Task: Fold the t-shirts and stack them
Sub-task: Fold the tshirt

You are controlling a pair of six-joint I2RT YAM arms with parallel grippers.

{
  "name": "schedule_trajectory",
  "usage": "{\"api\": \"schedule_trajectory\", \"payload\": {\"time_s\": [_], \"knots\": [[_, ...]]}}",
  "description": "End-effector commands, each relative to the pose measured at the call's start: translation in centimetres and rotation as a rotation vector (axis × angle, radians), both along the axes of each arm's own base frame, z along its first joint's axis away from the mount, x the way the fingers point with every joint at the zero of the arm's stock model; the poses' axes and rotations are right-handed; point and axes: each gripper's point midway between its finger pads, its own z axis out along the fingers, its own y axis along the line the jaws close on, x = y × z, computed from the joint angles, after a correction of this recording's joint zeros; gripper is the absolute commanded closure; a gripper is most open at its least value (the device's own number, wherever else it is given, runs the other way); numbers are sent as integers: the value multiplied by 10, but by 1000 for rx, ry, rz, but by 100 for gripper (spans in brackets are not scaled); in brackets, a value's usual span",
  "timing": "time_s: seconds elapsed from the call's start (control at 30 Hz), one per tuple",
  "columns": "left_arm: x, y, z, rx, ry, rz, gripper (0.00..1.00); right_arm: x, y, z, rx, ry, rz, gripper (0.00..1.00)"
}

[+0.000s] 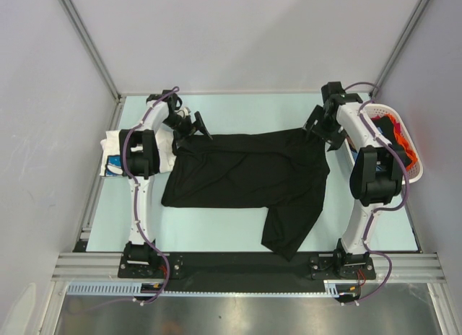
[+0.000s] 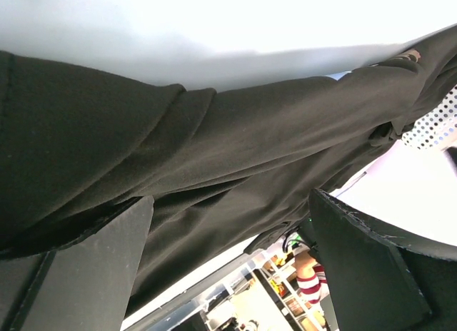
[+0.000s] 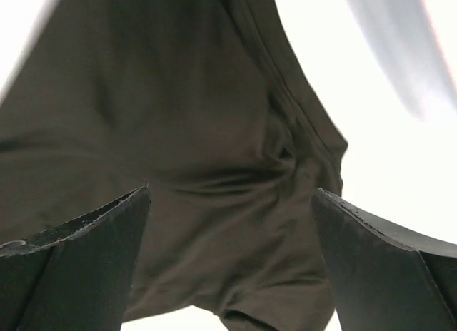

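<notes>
A large black t-shirt point(image 1: 245, 176) lies spread across the middle of the table, one sleeve hanging toward the front edge. My left gripper point(image 1: 189, 127) is at its far left corner, open, with the black cloth point(image 2: 214, 131) just beyond the fingers point(image 2: 93, 274). My right gripper point(image 1: 323, 131) is at the far right corner, open, over bunched black cloth point(image 3: 214, 131). In both wrist views, left point(image 2: 230, 195) and right point(image 3: 230, 192), the jaws stand wide apart with nothing gripped. A folded white printed t-shirt point(image 1: 114, 153) lies at the left, partly under the left arm.
A white slotted basket point(image 1: 413, 151) stands at the right edge behind the right arm, holding orange and dark shirts point(image 1: 399, 136). Grey walls and metal rails enclose the pale table point(image 1: 253, 111).
</notes>
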Motion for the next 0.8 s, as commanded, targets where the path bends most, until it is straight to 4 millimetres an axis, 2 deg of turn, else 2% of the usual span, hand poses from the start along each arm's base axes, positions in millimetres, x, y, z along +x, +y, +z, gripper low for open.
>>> {"api": "schedule_trajectory", "payload": {"time_s": [0.0, 0.23, 0.37, 0.4, 0.47, 0.5, 0.6, 0.77], "knots": [[0, 11, 12, 74, -59, -32, 0, 27, -14, 23, -47, -106, 3, 0], [18, 16, 37, 106, -158, -16, 1, 82, -28, 2, -115, -191, 73, 0], [41, 21, 65, 141, -293, 15, 0, 112, -31, -14, -101, -216, 102, 0], [49, 22, 79, 140, -351, 29, 0, 122, -30, -13, -95, -244, 116, 0], [55, 25, 89, 132, -385, 47, 0, 135, -31, -12, -96, -266, 121, 0], [60, 25, 99, 122, -419, 64, 0, 139, -31, -12, -99, -277, 126, 0], [64, 24, 108, 64, -444, 82, 0, 150, -30, -17, -105, -292, 151, 0], [67, 37, 107, 104, -453, 102, 0, 161, -32, -29, -113, -303, 168, 0]]}}
